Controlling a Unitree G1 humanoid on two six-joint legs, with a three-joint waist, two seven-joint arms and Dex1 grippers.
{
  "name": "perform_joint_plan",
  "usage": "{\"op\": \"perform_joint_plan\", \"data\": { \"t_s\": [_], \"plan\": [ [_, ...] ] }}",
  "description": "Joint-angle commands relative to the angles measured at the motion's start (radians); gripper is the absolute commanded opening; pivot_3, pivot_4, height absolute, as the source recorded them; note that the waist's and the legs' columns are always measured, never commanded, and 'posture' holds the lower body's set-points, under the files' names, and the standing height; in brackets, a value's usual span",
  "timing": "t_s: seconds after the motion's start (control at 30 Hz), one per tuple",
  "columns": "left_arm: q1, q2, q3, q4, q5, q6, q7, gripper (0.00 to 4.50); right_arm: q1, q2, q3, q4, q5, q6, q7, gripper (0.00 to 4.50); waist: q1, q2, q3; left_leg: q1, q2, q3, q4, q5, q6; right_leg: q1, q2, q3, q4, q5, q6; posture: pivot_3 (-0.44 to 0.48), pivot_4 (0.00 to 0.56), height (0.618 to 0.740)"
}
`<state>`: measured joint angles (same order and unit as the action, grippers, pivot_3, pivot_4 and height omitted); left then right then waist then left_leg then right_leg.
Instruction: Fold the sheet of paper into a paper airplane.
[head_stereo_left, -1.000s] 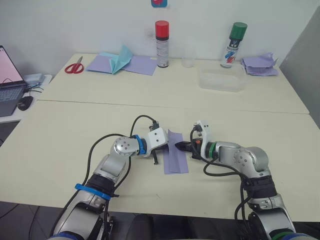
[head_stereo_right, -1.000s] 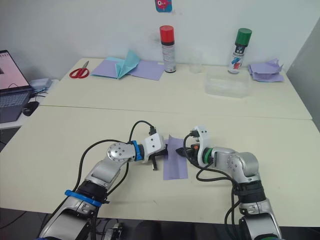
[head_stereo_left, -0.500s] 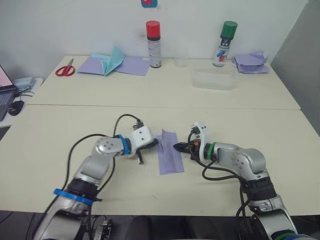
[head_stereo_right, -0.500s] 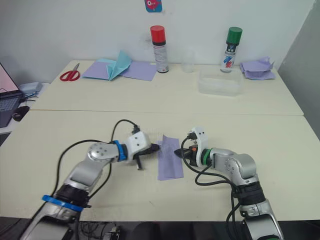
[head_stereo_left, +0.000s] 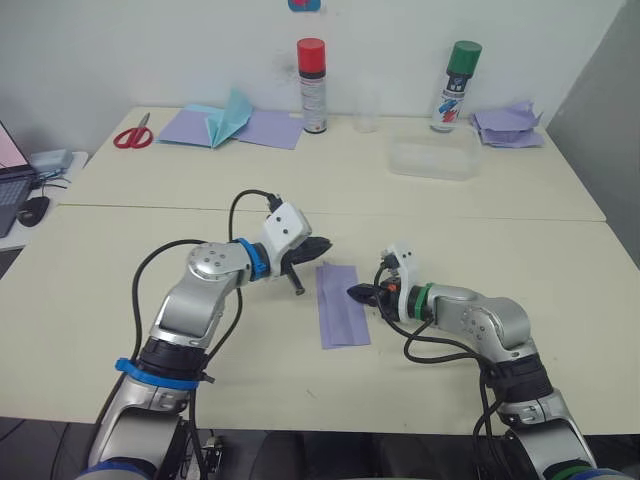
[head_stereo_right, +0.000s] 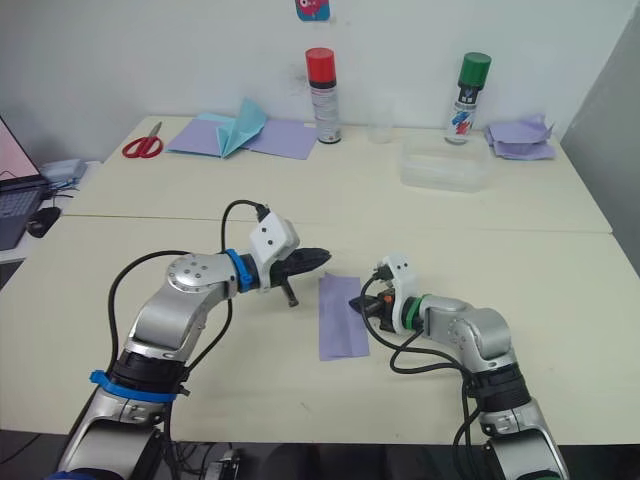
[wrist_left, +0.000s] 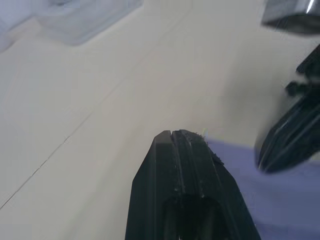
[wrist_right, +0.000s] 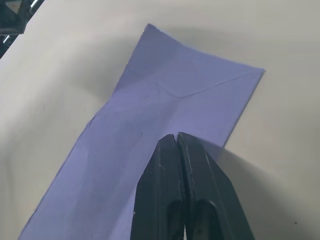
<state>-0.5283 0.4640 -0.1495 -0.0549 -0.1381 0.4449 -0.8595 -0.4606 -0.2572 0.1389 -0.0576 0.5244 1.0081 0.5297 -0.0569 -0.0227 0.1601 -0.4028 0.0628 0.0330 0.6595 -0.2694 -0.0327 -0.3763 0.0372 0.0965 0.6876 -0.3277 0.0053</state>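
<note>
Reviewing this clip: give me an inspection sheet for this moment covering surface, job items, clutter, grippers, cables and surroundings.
Surface: two cream tables butted together, seam running across.
Job's things: sheet of paper folded into a long lavender strip, lying flat on the near table.
Clutter: far table holds scissors, pale-blue paper shape on lavender sheets, red-capped spray can, green-capped spray can, clear tray, heap of lavender papers.
Grippers: left gripper shut, raised off the sheet's far left corner; right gripper shut, tips at the sheet's right edge.
Cables: black cables loop along both forearms.
Surroundings: laptop and mouse on a side desk, white wall behind.
</note>
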Motion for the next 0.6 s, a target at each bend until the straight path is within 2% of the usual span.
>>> {"op": "perform_joint_plan", "data": {
  "t_s": [0.03,0.23,0.6],
  "plan": [
    [0.037,-0.010,-0.038,-0.031,-0.003,0.006,0.001,0.00,0.015,-0.025,0.036,-0.001,-0.037,-0.024,0.017,0.04,-0.001,0.000,0.000,0.000,0.000,0.000,0.000,0.000,0.000,-0.001,0.000,0.000,0.000,0.000,0.000,0.000,0.150,0.740],
    [0.106,-0.026,-0.138,0.008,0.042,0.014,0.001,0.00,0.031,-0.070,0.099,-0.015,-0.103,-0.110,0.050,0.04,0.001,0.000,0.000,-0.001,-0.001,0.000,0.001,0.000,0.000,0.000,0.000,0.001,0.000,0.000,0.000,0.000,0.150,0.740],
    [0.132,0.016,-0.207,0.157,0.123,-0.026,-0.012,0.00,0.053,-0.138,0.132,-0.106,-0.121,-0.193,0.148,0.04,0.005,0.000,0.000,0.001,-0.001,-0.001,0.001,0.000,0.000,0.002,0.000,0.001,-0.001,0.000,0.000,0.000,0.150,0.740]
  ]
}}
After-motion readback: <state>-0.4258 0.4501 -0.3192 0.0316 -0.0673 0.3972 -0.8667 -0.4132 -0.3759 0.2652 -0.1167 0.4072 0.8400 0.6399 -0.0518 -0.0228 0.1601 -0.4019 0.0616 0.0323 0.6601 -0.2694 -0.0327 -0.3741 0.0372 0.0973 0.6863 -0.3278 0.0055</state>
